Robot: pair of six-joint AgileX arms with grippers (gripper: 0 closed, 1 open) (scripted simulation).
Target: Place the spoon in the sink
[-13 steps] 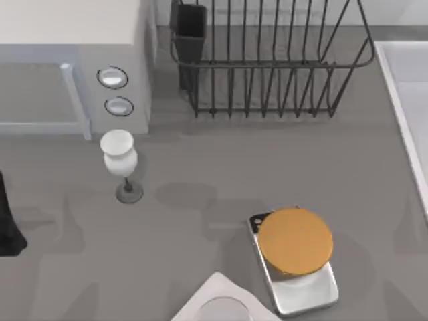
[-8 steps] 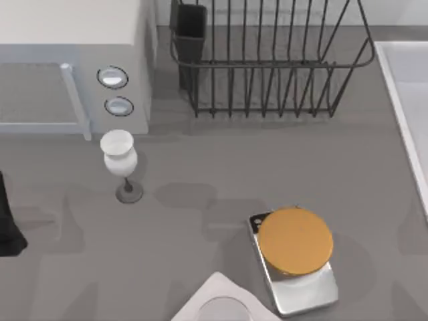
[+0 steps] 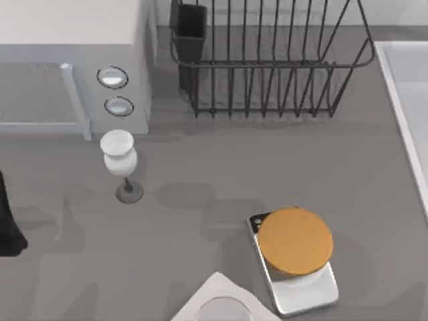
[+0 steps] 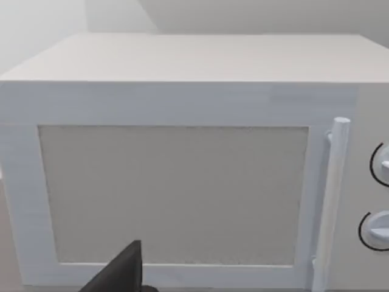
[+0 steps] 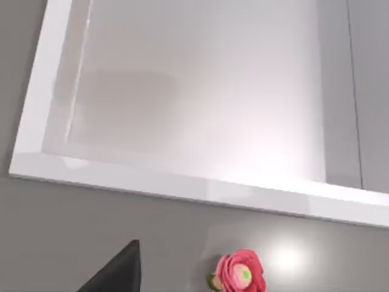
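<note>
The grey table (image 3: 200,167) is lying broad under the top view, with an open stretch running across its middle between the things at the back and those at the front. The sink (image 3: 408,107) is sitting at the table's right edge, its pale raised rim running down that side; the right wrist view is looking onto its rim (image 5: 182,185) and smooth basin. The white microwave (image 3: 73,60) is standing at the back left, its door and upright handle facing the left wrist view (image 4: 176,188), two round knobs at its right end. The dark wire rack (image 3: 267,67) is standing at the back between microwave and sink, apart from both. Near the front, an orange round lid (image 3: 295,241) is resting on a silver tray (image 3: 307,291), and a pale plate (image 3: 217,301) is lying just left of it at the front edge. A white goblet (image 3: 120,160) is standing upright just in front of the microwave. A small pink flower (image 5: 238,272) is lying on the table near the sink's rim. A dark part of the left arm (image 3: 8,227) is showing at the table's left edge. Whether either gripper is open or closed cannot be told, and the spoon's place cannot be told either.
</note>
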